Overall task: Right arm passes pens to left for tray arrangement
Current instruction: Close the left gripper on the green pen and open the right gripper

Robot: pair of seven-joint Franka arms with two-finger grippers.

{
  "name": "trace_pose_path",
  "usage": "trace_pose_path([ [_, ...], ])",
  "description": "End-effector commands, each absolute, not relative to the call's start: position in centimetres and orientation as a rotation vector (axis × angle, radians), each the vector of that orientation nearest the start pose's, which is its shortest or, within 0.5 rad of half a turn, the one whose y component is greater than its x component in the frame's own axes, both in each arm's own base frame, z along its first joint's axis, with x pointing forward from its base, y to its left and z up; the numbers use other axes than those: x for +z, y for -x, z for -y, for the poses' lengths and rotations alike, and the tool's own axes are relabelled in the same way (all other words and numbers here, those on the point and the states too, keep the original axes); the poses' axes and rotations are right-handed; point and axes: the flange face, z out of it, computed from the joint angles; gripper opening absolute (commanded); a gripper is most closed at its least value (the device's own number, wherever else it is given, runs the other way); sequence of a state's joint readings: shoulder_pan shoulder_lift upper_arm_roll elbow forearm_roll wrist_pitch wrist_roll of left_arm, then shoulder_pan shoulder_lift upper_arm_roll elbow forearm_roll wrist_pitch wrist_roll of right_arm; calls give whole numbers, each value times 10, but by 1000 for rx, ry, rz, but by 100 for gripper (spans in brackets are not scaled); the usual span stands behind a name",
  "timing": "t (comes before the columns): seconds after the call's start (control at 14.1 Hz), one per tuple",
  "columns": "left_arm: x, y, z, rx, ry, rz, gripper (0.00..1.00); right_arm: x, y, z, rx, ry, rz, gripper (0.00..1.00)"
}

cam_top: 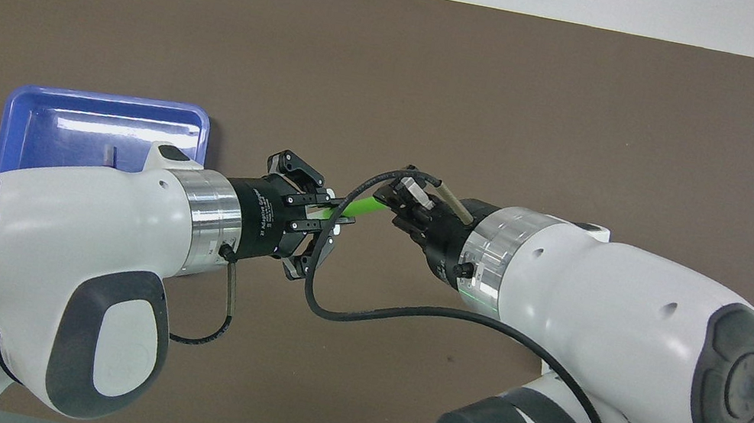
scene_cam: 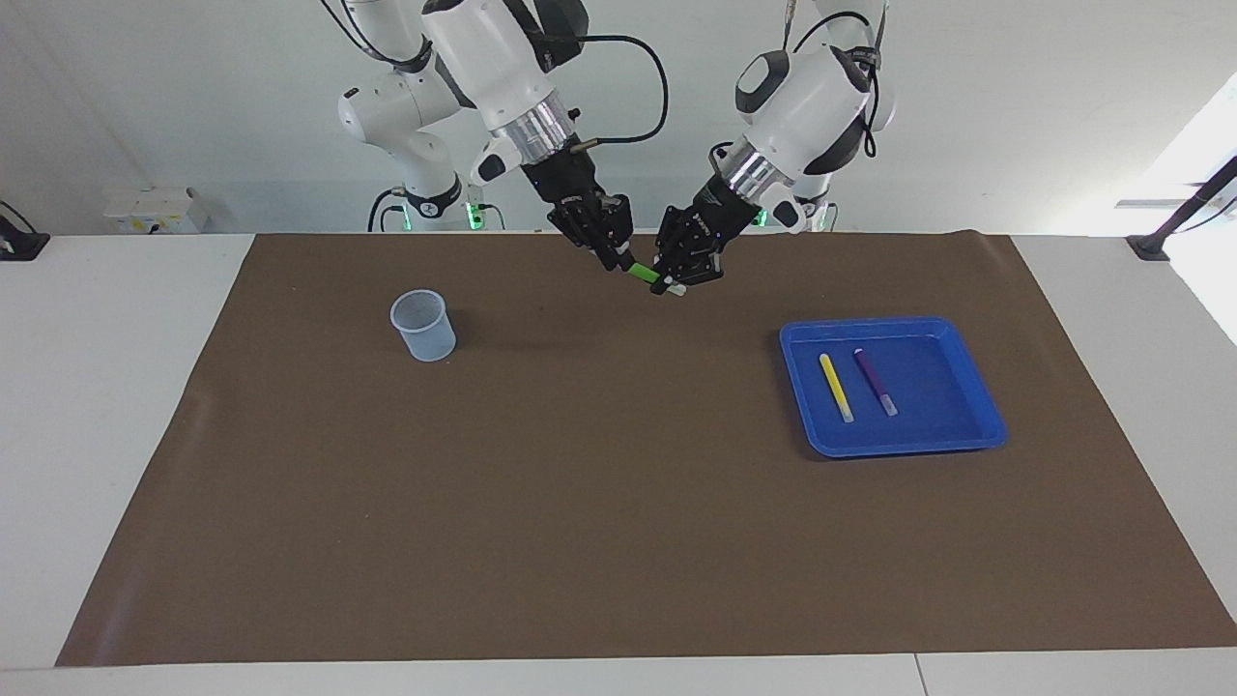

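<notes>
A green pen point(scene_cam: 642, 274) point(cam_top: 363, 206) hangs in the air over the mat, between the two grippers. My left gripper point(scene_cam: 673, 283) point(cam_top: 336, 211) is shut on the pen's pale end. My right gripper point(scene_cam: 619, 260) point(cam_top: 395, 204) sits at the pen's other end, and its grip is not clear. The blue tray point(scene_cam: 942, 391) point(cam_top: 103, 114) lies toward the left arm's end of the table. In it, side by side, lie a yellow pen point(scene_cam: 836, 387) and a purple pen point(scene_cam: 876, 383). In the overhead view the left arm covers most of both.
A translucent measuring cup point(scene_cam: 423, 326) stands upright on the brown mat point(scene_cam: 599, 503) toward the right arm's end. A black cable point(cam_top: 360, 309) loops under the right wrist, close to the left gripper.
</notes>
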State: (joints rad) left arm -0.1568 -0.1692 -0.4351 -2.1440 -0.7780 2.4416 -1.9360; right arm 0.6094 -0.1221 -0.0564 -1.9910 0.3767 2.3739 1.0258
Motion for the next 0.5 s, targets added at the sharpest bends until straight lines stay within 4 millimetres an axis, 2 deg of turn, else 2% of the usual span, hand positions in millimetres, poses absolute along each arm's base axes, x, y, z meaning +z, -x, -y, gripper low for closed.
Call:
trace_pose_path([
  [0.0, 524, -451, 299, -483, -1484, -1994, 0, 571, -478, -282, -95, 2432, -870, 100],
  [0.14, 525, -452, 298, -475, -1488, -1986, 0, 574, -482, -269, -48, 2483, -884, 100],
  [0.28, 519, -468, 275, -432, -1529, -1957, 0, 573, -491, -238, -58, 2606, -795, 100],
  [0.43, 515, -477, 256, -387, -1653, -1869, 0, 576, -501, -198, -46, 2722, -662, 100],
])
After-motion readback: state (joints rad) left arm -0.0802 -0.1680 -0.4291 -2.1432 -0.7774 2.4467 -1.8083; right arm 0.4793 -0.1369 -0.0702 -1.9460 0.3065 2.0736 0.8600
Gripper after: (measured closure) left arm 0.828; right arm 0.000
